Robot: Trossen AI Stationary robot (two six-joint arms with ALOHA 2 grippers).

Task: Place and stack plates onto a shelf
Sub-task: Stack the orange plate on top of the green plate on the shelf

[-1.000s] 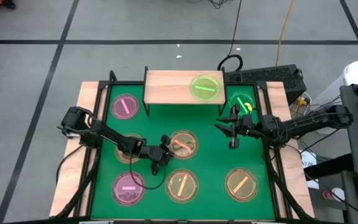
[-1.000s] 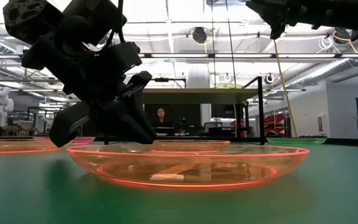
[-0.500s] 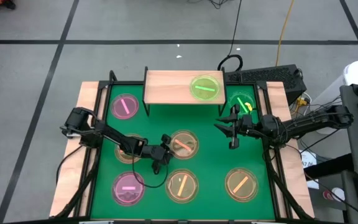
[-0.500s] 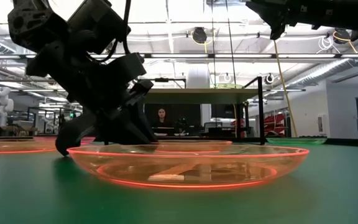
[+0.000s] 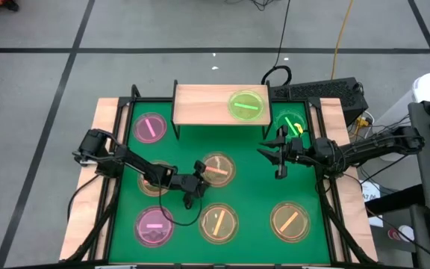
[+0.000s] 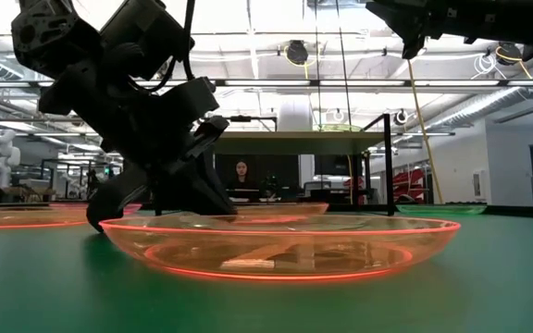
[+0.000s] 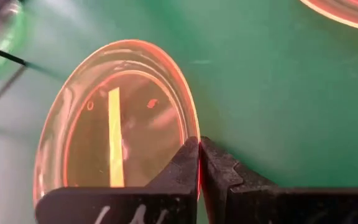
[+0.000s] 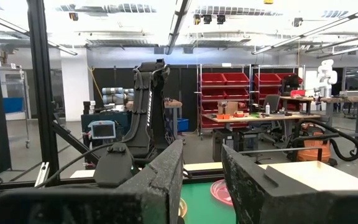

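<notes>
From above, left gripper pinches the middle amber translucent plate at its rim on the green mat. Low view: arm blocks that grip. Right gripper hovers, fingers apart, near the light-wood shelf.

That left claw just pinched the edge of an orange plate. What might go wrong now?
1. The left fingers hold the amber plate only by its thin rim, so it may slip or tip when lifted.
2. The shelf already carries a green plate; stacking off-centre there might knock it.
3. The right gripper hovers near the shelf's end, so the arms may crowd each other on the way.
</notes>
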